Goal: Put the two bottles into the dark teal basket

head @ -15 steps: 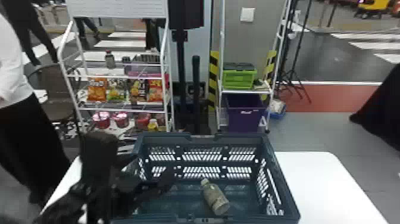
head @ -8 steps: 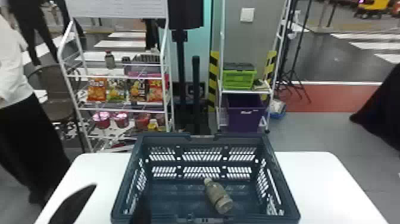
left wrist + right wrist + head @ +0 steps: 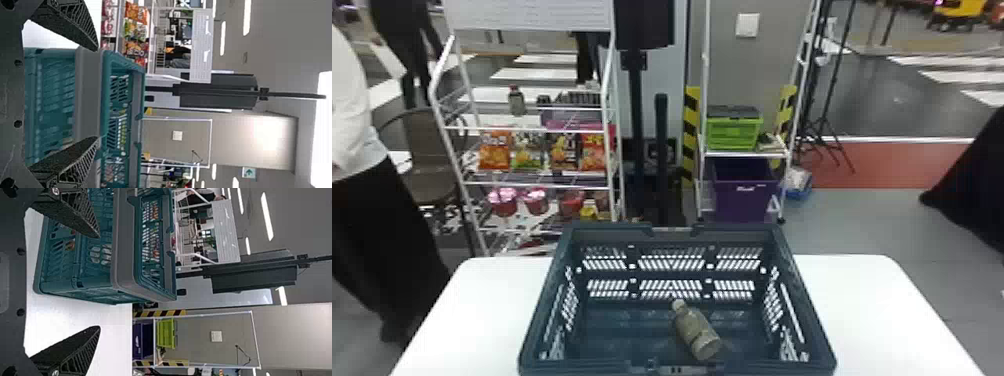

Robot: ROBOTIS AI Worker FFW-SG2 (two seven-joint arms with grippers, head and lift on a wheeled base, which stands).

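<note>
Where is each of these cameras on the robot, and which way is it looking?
Head view: on the robot's head, looking forward and down at the basket, the bottle lying in it and the white table.
Left wrist view: on the left wrist, looking out past the open left gripper to the basket and the room beyond.
Right wrist view: on the right wrist, looking past the open right gripper to the basket, table and room.
The head and right wrist views share the green crate.
</note>
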